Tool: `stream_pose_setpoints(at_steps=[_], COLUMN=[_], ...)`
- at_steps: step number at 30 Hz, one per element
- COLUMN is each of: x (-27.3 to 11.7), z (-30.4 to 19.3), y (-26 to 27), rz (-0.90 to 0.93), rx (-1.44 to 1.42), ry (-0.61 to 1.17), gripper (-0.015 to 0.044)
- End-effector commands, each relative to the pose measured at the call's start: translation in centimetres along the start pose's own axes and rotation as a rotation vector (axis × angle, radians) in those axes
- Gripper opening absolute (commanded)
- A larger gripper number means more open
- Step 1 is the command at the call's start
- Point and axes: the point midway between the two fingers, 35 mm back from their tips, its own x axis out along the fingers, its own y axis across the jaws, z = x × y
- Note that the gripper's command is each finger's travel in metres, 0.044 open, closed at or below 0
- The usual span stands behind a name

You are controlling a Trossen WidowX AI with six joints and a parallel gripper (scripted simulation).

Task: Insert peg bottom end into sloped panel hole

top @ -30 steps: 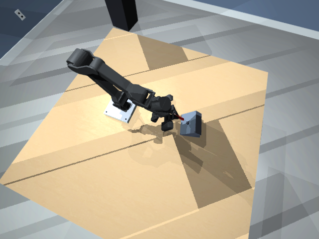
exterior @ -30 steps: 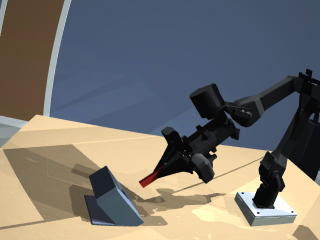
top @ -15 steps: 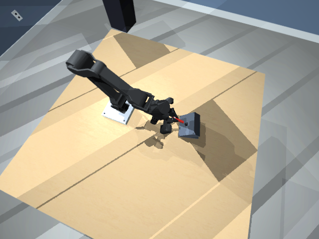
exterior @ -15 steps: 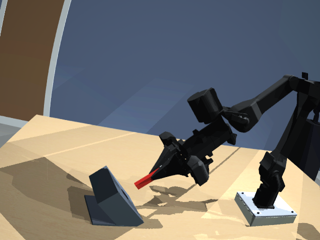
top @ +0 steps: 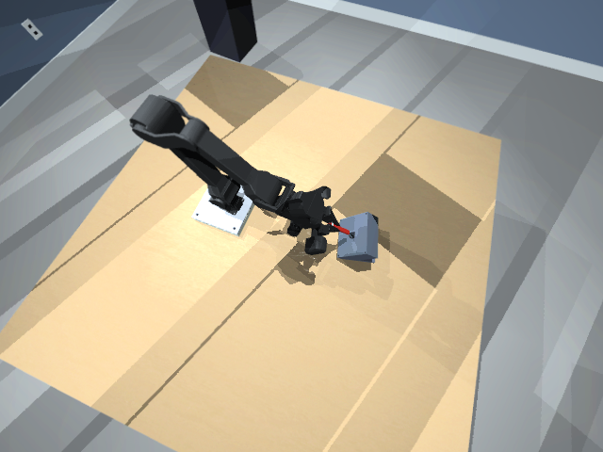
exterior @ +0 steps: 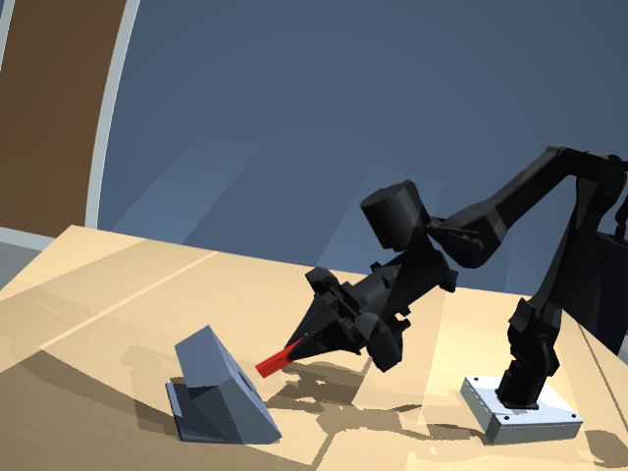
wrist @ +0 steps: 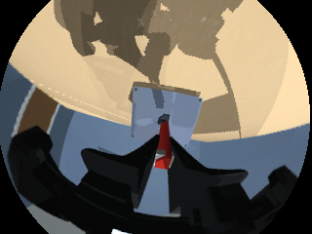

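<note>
The red peg is tilted, its free end pointing down toward the sloped panel. My gripper is shut on the peg near its upper part, above the table. The blue-grey panel stands on the table with its face toward the arm. Its dark hole is in the face. In the exterior view a small gap separates the peg's end from the face. In the wrist view the end overlaps the hole's lower edge. The hole's exact shape is unclear.
The arm's white base plate is bolted to the wooden table. A dark pillar stands beyond the table's back edge in the top view. Shadows of the arm fall on the table beside the panel.
</note>
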Motion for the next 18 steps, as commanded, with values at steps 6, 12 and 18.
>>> stream_pose_setpoints(at_steps=[6,12,18], x=[1.35,1.02,1.02], z=[0.12,0.07,0.07], y=[0.09,0.01,0.01], rz=[0.004,0.0,0.0], rx=[0.007,0.0,0.0], ry=[-0.002,0.0,0.0], gripper=[0.0,0.0,0.0])
